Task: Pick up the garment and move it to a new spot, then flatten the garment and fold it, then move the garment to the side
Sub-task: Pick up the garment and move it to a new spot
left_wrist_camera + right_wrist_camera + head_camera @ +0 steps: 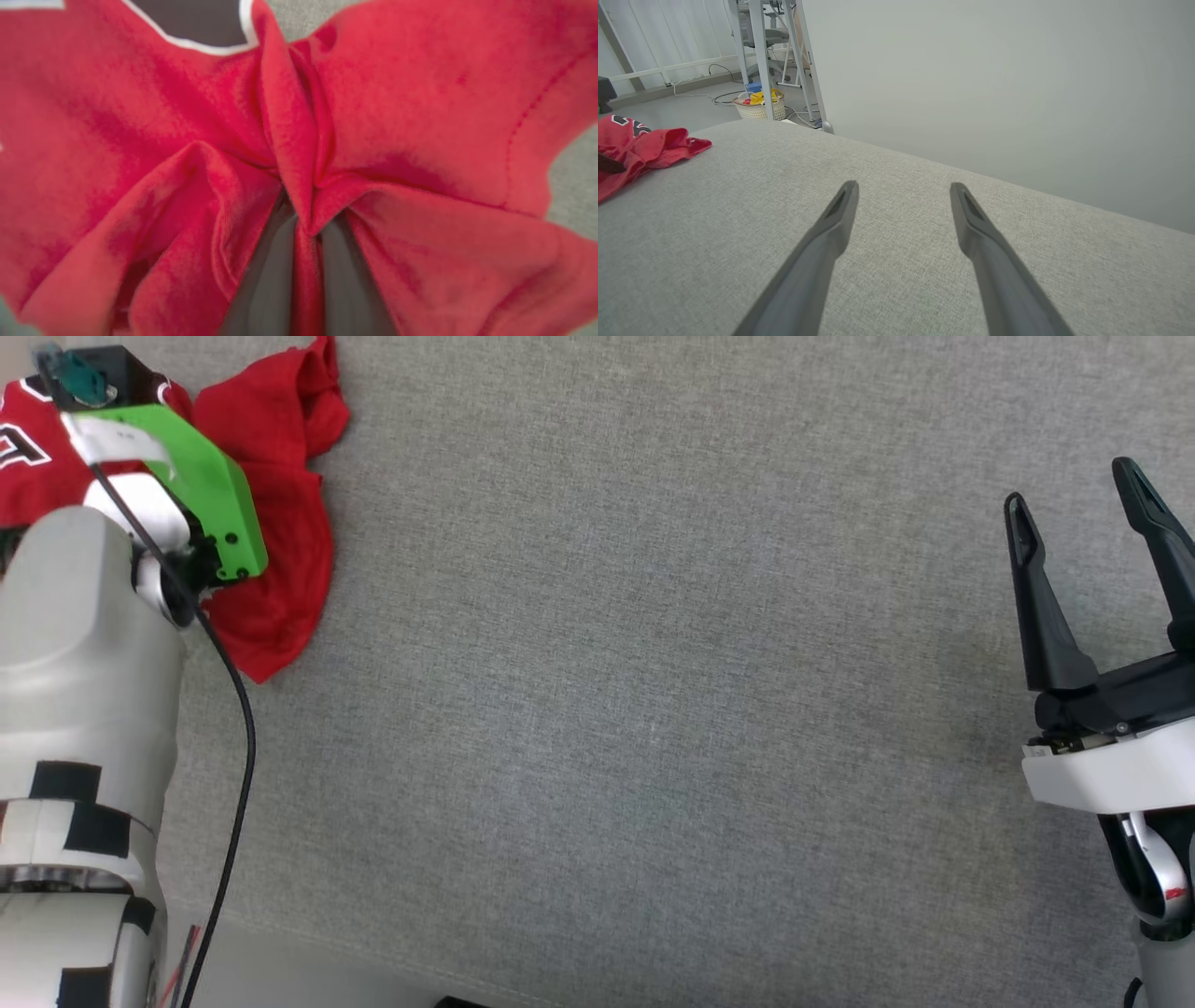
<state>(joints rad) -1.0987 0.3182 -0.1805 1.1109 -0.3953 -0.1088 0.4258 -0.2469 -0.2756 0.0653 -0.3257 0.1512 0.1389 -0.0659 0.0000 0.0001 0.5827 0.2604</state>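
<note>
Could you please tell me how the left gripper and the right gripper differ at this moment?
The left gripper is closed on a bunched fold of the red jersey, while the right gripper stands open with nothing between its fingers. The left gripper is at the jersey, at the left of the grey surface; the right gripper is far to the right, apart from the jersey. Both have two long dark fingers.

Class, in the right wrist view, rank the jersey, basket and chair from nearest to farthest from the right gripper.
1. Jersey: at the left edge.
2. Basket: beyond it, upper left.
3. Chair: behind the basket, near the top.
</note>
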